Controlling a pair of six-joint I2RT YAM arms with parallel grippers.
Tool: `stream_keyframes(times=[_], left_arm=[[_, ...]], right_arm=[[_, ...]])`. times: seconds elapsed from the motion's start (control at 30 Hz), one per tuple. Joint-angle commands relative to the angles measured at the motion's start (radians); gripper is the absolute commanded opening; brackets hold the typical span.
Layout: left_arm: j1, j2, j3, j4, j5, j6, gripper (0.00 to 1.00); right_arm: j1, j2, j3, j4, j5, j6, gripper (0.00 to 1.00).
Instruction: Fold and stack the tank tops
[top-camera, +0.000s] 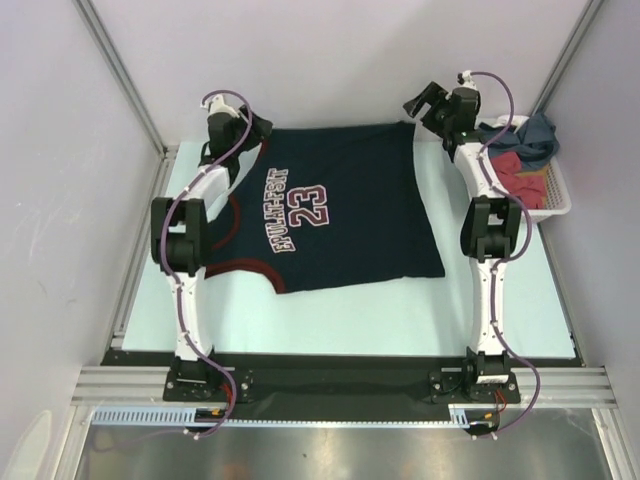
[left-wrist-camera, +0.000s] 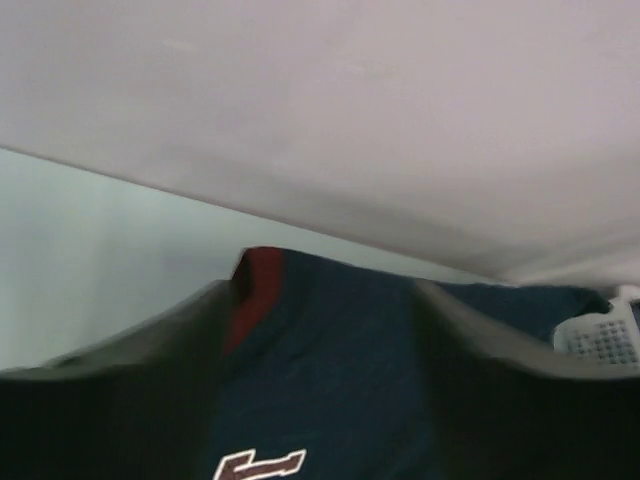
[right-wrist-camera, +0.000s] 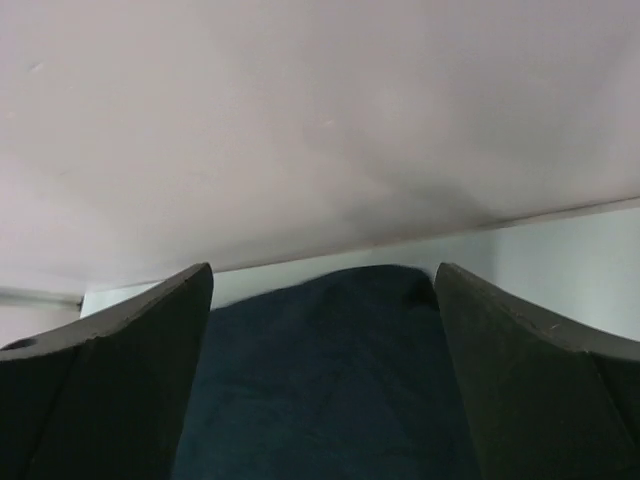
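**Top external view: navy jersey flat, both grippers spread at its far corners**

Top external view shows the navy tank top (top-camera: 340, 215) lying spread out in the middle of the table (top-camera: 400, 310). Its front faces up, with white-and-maroon lettering and the number 23. It is turned sideways, so the reddish-trimmed neck and armholes sit at 9 o'clock and the hem at 3 o'clock.

The left gripper (top-camera: 260, 130) is at the garment's 11 o'clock corner, over the underarm. In the left wrist view its fingers (left-wrist-camera: 110, 400) stand wide apart. Navy cloth with a strip of red trim fills the space between them, and I cannot tell whether either finger touches it.

The right gripper (top-camera: 425, 105) is at the 1 o'clock corner of the same top. In the right wrist view its fingers (right-wrist-camera: 100, 390) are also wide apart. A rounded edge of dark navy cloth lies between and below them, and it is not pinched.

A white perforated basket (top-camera: 556, 195) sits at the table's 2 o'clock edge, just beside the right arm. It holds a heap of clothes. A slate-blue garment (top-camera: 538, 135) lies on top toward 12 o'clock and a red garment (top-camera: 515, 170) sits below it. A bit of white cloth shows at the heap's far edge. No lettering on the slate-blue piece can be made out.
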Motion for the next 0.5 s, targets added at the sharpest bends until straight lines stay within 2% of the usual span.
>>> stream_keyframes(times=[0.0,0.03,0.07,0.13,0.17,0.2,0.23,0.3,0.33,0.37,0.4,0.43,0.47], left_arm=[[0.009,0.115,0.253,-0.264,-0.073,-0.006,0.87],[0.009,0.135,0.334,-0.315,-0.087,0.008,0.93],[0.009,0.128,0.341,-0.345,-0.097,0.018,0.99],[0.006,0.050,0.305,-0.372,-0.145,0.041,1.00],[0.007,0.013,0.237,-0.386,-0.153,0.043,1.00],[0.007,-0.027,0.194,-0.389,-0.183,0.044,1.00],[0.007,-0.111,0.104,-0.391,-0.199,0.043,1.00],[-0.002,-0.202,0.009,-0.412,-0.208,0.034,1.00],[-0.006,-0.299,-0.100,-0.409,-0.213,0.028,1.00],[-0.015,-0.350,-0.158,-0.409,-0.226,0.025,1.00],[-0.035,-0.401,-0.215,-0.412,-0.239,0.018,1.00],[-0.043,-0.500,-0.334,-0.406,-0.242,0.009,1.00],[-0.061,-0.550,-0.393,-0.396,-0.239,0.006,1.00]], right_arm=[[-0.012,0.078,0.137,0.046,0.095,0.000,1.00],[-0.012,0.064,0.116,0.043,0.086,-0.005,1.00],[-0.013,0.046,0.081,0.043,0.083,-0.015,1.00],[-0.009,-0.058,-0.016,0.046,0.088,-0.020,0.86],[-0.010,-0.103,-0.132,0.043,0.085,-0.014,0.72],[-0.009,-0.141,-0.182,0.034,0.085,-0.014,0.72],[-0.007,-0.219,-0.238,0.011,0.067,-0.016,0.64],[-0.001,-0.295,-0.390,-0.022,0.045,-0.026,0.58],[0.002,-0.381,-0.448,-0.042,0.046,-0.035,0.56],[0.016,-0.425,-0.505,-0.049,0.054,-0.043,0.55],[0.020,-0.475,-0.636,-0.056,0.089,-0.055,0.53],[0.028,-0.521,-0.695,-0.069,0.111,-0.057,0.51],[0.037,-0.616,-0.767,-0.070,0.129,-0.058,0.48]])
